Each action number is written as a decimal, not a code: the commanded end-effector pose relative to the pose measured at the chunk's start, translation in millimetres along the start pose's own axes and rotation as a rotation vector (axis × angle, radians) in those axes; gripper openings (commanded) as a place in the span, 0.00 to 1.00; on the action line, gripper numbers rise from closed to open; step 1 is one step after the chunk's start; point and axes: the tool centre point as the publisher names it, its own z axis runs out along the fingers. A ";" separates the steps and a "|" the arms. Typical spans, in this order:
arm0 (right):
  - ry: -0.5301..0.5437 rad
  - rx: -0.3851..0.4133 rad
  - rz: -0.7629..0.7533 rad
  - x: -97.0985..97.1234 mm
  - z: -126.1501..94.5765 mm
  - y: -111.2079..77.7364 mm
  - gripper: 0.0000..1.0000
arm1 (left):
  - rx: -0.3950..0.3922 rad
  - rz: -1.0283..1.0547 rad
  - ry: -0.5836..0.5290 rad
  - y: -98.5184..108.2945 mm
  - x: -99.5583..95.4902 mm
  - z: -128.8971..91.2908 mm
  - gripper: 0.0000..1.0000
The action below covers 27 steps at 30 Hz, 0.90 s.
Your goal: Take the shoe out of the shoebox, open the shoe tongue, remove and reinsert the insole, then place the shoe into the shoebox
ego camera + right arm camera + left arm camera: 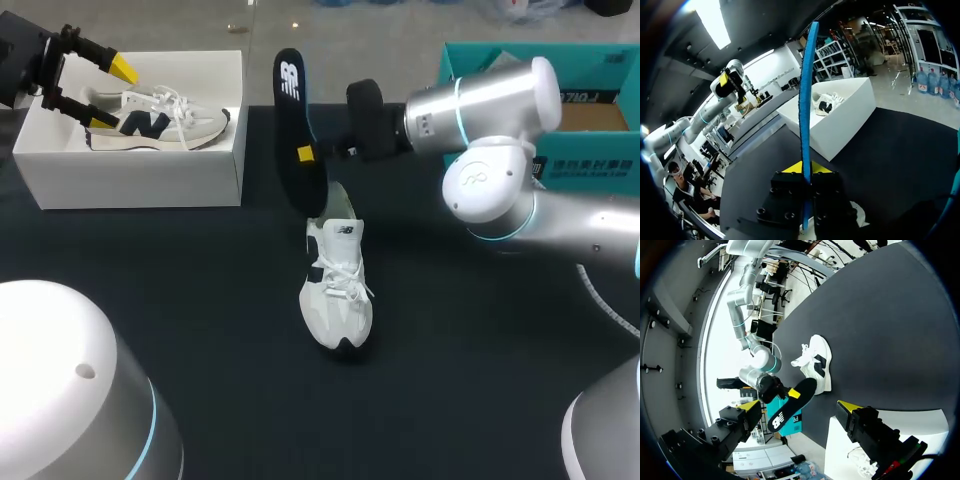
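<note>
Apparently pinching insole (297, 120), right end effector (805, 167); left end effector (112, 95) spread; shoe (150, 118) in shoebox (140, 180).

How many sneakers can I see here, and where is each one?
2. The boxed sneaker lies in the white shoebox; the second sneaker stands on the black table, by the insole held in the right end effector.

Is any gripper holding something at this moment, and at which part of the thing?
The right gripper holds the dark insole near its middle, with its fingers pressed on the two flat faces. The left gripper is open and holds nothing.
</note>
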 end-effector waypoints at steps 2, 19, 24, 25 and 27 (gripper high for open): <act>-0.012 -0.001 0.021 -0.2 -6.0 -15.1 0.00 | 0.000 0.000 0.003 -0.6 -0.2 -0.4 1.00; -0.075 -0.060 -0.028 -21.8 -34.8 20.0 0.00 | 0.000 0.000 0.003 -0.6 -0.2 -0.4 1.00; -0.096 -0.070 -0.009 -30.2 -52.0 11.3 0.00 | 0.000 0.000 0.003 -0.6 -0.2 -0.4 1.00; -0.097 -0.071 -0.008 -31.0 -55.5 9.2 0.00 | 0.000 0.000 0.003 -0.6 -0.2 -0.4 1.00; -0.101 -0.073 0.001 -33.2 -61.9 4.4 0.00 | 0.000 0.000 0.003 -0.6 -0.2 -0.4 1.00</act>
